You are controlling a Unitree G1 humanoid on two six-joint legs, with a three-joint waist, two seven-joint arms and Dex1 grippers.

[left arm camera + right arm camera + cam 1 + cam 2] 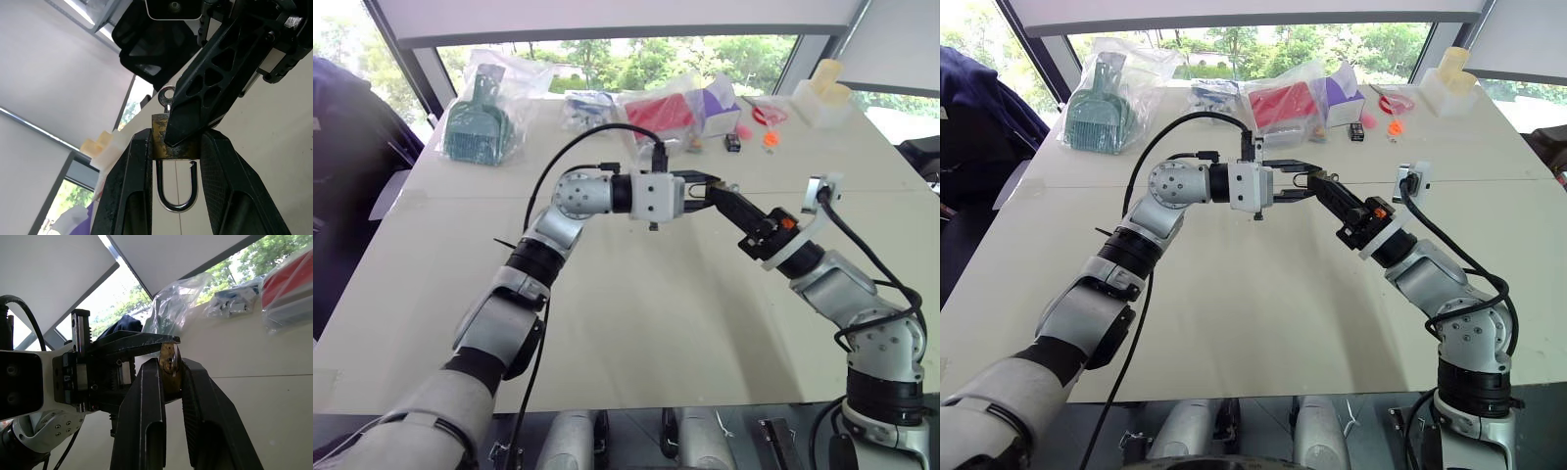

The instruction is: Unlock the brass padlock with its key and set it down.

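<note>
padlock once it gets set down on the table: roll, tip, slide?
Probably won't roll: the brass padlock, clamped in the left gripper, has a flat-sided block body. The shackle looks sprung open, so it may swing and tip the lock sideways. Metal on the smooth table could slide a little.

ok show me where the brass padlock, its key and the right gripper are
brass padlock (160,138), left wrist view, left side of its body.
key (167,95), left wrist view, its ring head.
right gripper (172,363), right wrist view, between its fingertips.
</note>
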